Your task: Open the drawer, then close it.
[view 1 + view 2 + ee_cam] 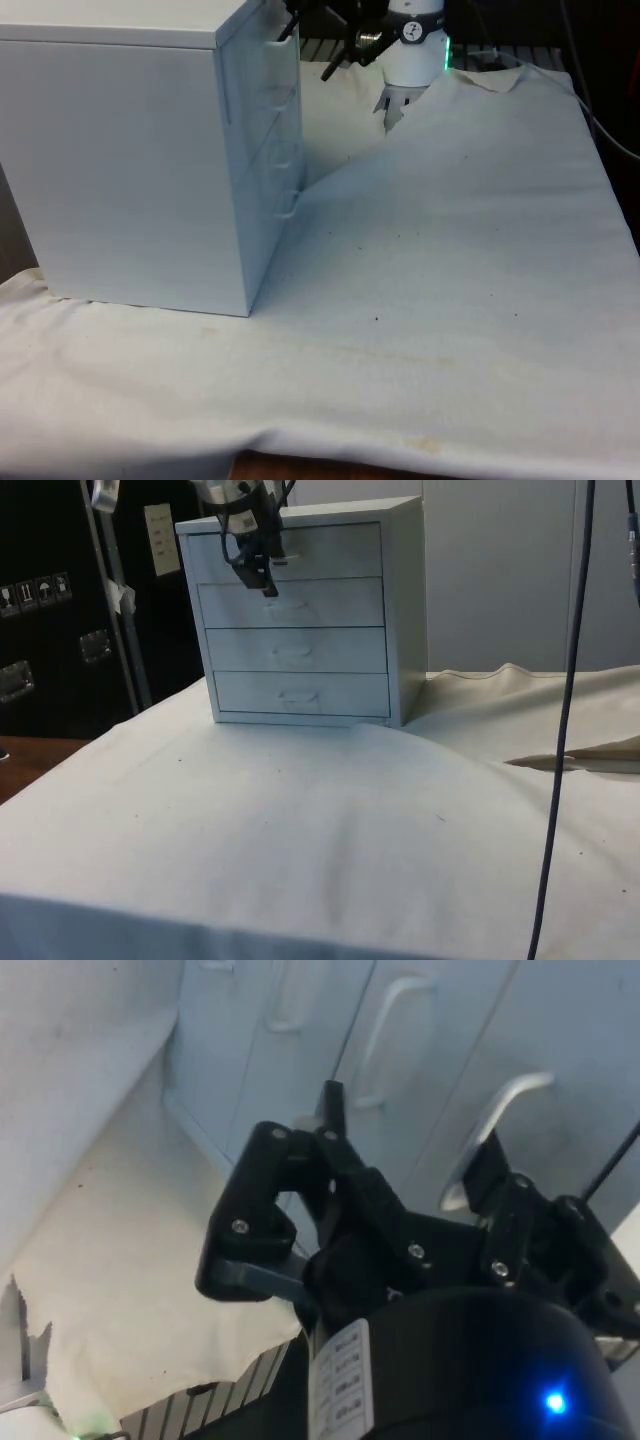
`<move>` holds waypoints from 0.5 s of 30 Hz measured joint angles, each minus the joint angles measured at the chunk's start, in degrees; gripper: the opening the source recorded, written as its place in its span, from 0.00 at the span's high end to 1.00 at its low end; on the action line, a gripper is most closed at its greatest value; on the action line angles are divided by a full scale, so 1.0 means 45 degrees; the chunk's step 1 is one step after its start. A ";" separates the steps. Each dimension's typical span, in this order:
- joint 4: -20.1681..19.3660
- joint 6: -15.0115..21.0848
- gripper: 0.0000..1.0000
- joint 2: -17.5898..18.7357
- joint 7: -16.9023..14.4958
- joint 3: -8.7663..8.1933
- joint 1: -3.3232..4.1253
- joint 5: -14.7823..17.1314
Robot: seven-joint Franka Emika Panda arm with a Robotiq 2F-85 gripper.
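- Hand [262, 568]: positioned at the top drawer [300, 552] of the white chest of drawers [400, 610], fingers spread fairly wide and holding nothing.
- Top drawer handle [497, 1125]: lying right at the hand, near one finger [500, 1175] in the wrist view; contact cannot be confirmed.
- Fingers set either side of the handle line, presumably to hook or clamp the handle for a pull.
- All four drawer fronts flush with the chest frame; top drawer judged shut, opening step not yet done.
- Three lower drawers [295, 650] stacked below the hand, handles free.
- Chest standing on the cloth-covered desk [300, 820], drawer fronts facing the hand, giving a straight pull path.
- Next move judged: close on the handle, then draw straight outward.
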 measured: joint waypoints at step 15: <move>0.0166 -0.0293 1.00 -0.0013 0.0051 -0.0038 0.0013 -0.0293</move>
